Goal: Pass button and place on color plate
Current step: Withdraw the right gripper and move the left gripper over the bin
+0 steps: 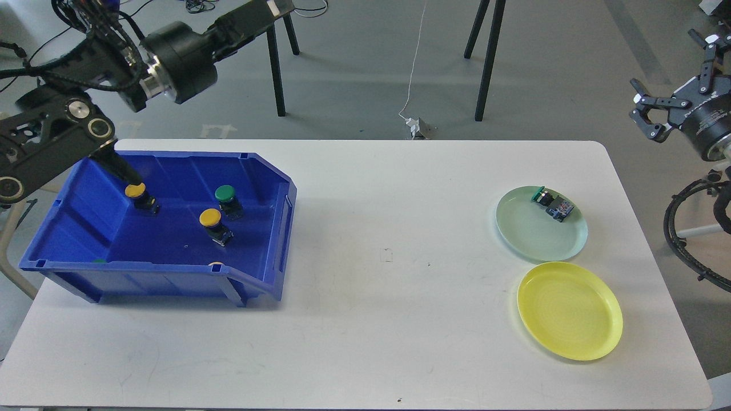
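A blue bin (274,228) on the table's left holds a yellow button (210,217), a green button (225,194) and another yellow button (136,191) at the back left. My left gripper (127,178) shows its dark fingers right by that back-left yellow button in the picture; I cannot tell whether they are closed on it. A pale green plate (537,240) at the right holds a green button (549,201) lying on its side. A yellow plate (569,311) in front of it has nothing on it. My right gripper (642,111) hangs open and empty beyond the table's right edge.
Two more button tops peek over the bin's front rim, one yellow (216,264) and one green (100,261). Black stand legs (485,68) and a cable stand on the floor behind the white table (388,257).
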Controlling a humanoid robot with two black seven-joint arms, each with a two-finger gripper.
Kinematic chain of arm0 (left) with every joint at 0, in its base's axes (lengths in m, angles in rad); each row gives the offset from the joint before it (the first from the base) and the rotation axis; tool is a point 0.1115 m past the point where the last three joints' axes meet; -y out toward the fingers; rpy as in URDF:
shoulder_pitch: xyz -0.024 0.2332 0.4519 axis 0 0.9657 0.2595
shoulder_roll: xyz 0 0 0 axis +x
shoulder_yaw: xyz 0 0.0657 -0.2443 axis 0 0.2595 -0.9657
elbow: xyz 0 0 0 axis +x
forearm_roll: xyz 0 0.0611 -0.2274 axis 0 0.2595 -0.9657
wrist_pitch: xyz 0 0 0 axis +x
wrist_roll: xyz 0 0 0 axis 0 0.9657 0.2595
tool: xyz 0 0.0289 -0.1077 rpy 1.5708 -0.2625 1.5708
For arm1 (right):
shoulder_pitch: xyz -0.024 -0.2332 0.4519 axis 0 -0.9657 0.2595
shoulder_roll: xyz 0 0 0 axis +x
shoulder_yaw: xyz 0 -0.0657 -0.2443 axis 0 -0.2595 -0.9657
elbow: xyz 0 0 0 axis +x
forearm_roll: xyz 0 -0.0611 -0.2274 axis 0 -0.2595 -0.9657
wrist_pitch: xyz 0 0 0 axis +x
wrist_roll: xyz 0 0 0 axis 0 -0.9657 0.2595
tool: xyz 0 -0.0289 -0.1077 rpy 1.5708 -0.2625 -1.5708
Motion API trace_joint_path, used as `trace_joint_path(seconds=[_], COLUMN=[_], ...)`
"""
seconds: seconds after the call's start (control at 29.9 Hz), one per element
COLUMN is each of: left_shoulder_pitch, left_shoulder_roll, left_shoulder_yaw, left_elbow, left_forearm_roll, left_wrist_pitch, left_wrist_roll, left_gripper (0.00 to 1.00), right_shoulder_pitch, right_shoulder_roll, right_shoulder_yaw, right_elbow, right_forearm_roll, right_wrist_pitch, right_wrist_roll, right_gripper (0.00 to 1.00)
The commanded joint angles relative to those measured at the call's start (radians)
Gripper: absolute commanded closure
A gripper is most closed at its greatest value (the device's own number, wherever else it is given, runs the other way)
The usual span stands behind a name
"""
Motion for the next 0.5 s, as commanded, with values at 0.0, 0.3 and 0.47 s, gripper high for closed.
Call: trace_joint_path(seconds=[0.0, 0.3, 0.47], left_shoulder_pitch=[0.000, 0.011, 0.033], left_shoulder_roll=[0.077, 0.092, 0.033], left_shoulder_yaw=[0.108, 0.266, 0.344], left_elbow=[-0.027, -0.002, 0.113], left_forearm_roll=[0.173, 0.587, 0.595], left_wrist_pitch=[-0.001, -0.001, -0.040], left_wrist_roll=[-0.007, -0.007, -0.016], left_gripper=[0.07, 0.09, 0.24], right_shoulder_pitch=[0.000, 0.000, -0.002], right_shoulder_roll=[0.009, 0.029, 0.032], right_shoulder_yaw=[0.001, -0.011, -0.010], right_elbow=[0.001, 0.001, 0.003], right_forearm_roll=[0.033, 0.070, 0.070], right_wrist_pitch=[0.005, 0.005, 0.003], right_wrist_roll=[0.012, 0.013, 0.013], right_gripper=[0.08, 0.08, 0.08])
